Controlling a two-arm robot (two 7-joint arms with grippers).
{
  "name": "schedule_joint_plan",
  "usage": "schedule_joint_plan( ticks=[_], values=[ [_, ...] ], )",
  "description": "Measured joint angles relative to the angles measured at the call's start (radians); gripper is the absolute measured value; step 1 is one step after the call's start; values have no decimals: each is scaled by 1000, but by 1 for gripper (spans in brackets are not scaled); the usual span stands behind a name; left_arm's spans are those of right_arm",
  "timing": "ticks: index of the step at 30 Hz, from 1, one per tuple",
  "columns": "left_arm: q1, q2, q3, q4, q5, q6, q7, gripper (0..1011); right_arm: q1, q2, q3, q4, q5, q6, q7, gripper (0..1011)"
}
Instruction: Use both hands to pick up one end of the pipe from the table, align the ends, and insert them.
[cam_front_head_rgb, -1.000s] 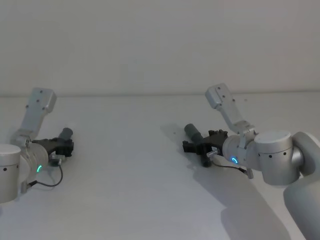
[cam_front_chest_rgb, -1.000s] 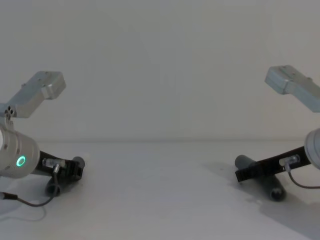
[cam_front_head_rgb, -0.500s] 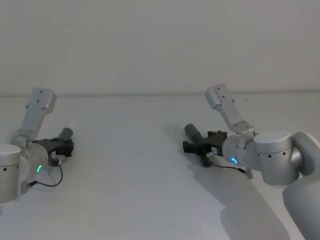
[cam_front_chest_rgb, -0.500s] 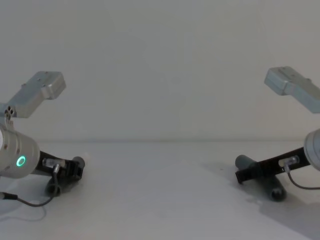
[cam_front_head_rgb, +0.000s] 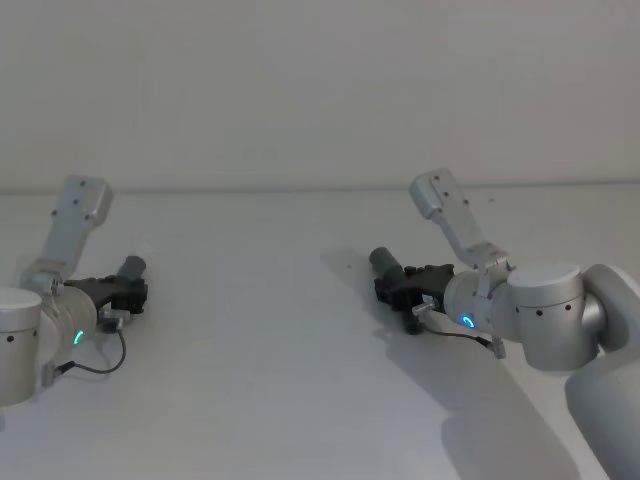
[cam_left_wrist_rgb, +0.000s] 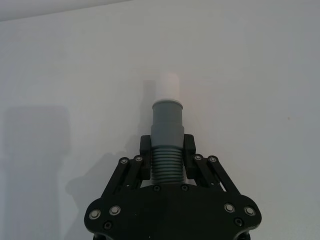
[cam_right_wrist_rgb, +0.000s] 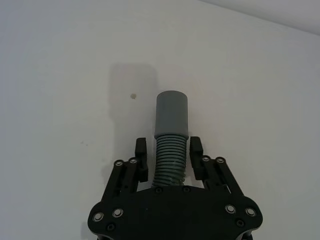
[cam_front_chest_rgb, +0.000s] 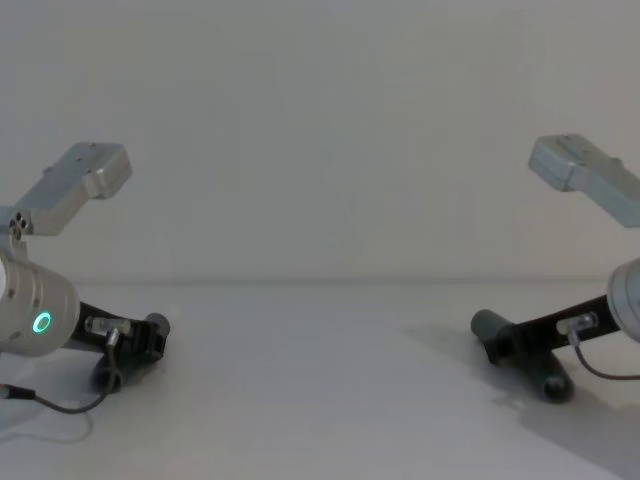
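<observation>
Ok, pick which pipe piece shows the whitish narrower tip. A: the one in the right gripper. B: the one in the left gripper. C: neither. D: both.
B: the left gripper is shut on a pipe piece ending in a whitish tip, while the right gripper's piece ends in a plain grey cuff.

No text, label, brand, number or sign can be read anywhere.

Setting: a bare robot test bench, laboratory type. Evidence: a plain white matte table (cam_front_head_rgb: 300, 400) meets an unmarked white wall (cam_front_head_rgb: 320, 90) at 12 o'clock. No household or shop fittings appear in either direction.
</observation>
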Motion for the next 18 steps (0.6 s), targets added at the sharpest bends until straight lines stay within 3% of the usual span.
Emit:
schedule_joint_plan(
  ticks=[7,18],
  values=[
    [0,0,0,0,0,0,0,336,0,0,0,1,-1,1,0,301],
    [0,0,0,0,0,0,0,336,0,0,0,1,-1,1,0,256]
  ],
)
